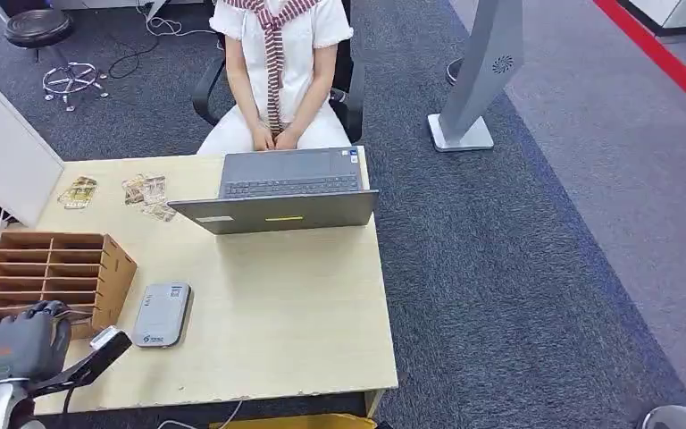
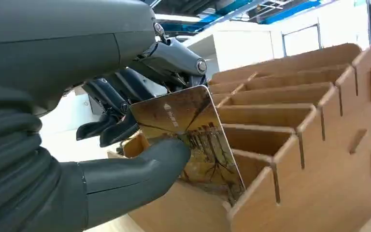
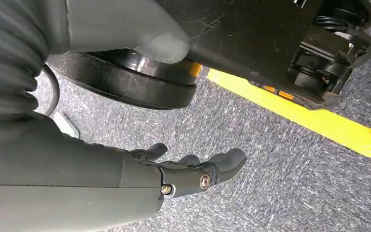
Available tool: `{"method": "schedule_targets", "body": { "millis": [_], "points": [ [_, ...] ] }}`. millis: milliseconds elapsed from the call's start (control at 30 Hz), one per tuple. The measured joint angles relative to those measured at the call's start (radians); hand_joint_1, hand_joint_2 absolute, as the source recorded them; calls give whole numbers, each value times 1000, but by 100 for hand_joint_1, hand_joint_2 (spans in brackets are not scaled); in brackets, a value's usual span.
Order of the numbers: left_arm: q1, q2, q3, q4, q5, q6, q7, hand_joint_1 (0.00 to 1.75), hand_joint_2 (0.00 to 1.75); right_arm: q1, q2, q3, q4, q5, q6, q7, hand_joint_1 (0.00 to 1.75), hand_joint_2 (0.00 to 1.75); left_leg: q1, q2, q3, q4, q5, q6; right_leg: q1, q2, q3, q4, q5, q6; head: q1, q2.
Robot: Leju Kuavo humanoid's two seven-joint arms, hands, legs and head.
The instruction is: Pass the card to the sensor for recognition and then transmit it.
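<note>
Card point(image 2: 188, 137) is pinched by left hand point(image 2: 125, 121) at the wooden slotted organizer point(image 2: 319, 145); right hand point(image 3: 193, 174) is held loosely spread, holding nothing.

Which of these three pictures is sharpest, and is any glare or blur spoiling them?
Head view: evenly lit, sharp, no harsh shadows. Left wrist view: the brown printed card is crisp, bright windows behind the slotted wooden organizer wash out. Right wrist view: the near grey arm cover blurs, the carpet is clear.

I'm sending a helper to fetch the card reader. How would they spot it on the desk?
Start at the wooden slotted organizer on the desk's left side. Just right of it lies the card reader, a flat grey slab, smaller than the open laptop farther back.
</note>
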Motion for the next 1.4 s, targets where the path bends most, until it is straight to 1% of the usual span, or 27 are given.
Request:
{"method": "schedule_targets", "body": {
  "millis": [333,700,767,833,933,1067,1133,1300,1400],
  "points": [
    [37,-3,-6,-209,16,43,-25,175,175,0,0,0,0,-15,-2,0,0,175,0,0,0,0,0,0,0,0,0,0,0,0,0,0],
    [53,-3,-38,-352,16,60,-38,175,175,0,0,0,0,-18,-5,-1,0,175,0,0,0,0,0,0,0,0,0,0,0,0,0,0],
    [45,0,-45,-366,16,57,-38,175,175,1,0,0,0,-12,-3,-1,0,175,0,0,0,0,0,0,0,0,0,0,0,0,0,0],
    [18,3,-50,-366,13,48,-31,175,175,0,0,0,0,-6,-1,-1,0,175,0,-1,0,0,0,0,0,0,0,0,0,0,0,0],
    [-31,12,-52,-349,11,35,-22,175,175,0,0,0,0,7,0,-2,0,175,0,0,0,0,0,0,0,0,0,0,0,0,0,0],
    [-119,19,-62,-292,-9,23,-13,175,175,0,0,3,0,14,3,-6,0,175,0,0,1,0,0,0,0,0,0,0,1,-1,0,0],
    [-185,19,-74,-233,-28,13,-5,175,175,0,0,6,0,28,6,-9,0,175,0,-1,1,1,1,0,1,0,0,0,1,0,1,0],
    [-408,11,-124,-9,-82,-7,8,175,175,-5,0,22,0,42,13,-8,0,175,0,-2,0,1,3,0,2,-2,1,0,4,-1,0,0],
    [-485,1,-154,94,-95,-7,16,175,175,-5,0,25,0,42,13,-9,0,175,0,1,1,1,3,0,1,1,0,0,4,-2,0,0]
  ]
}}
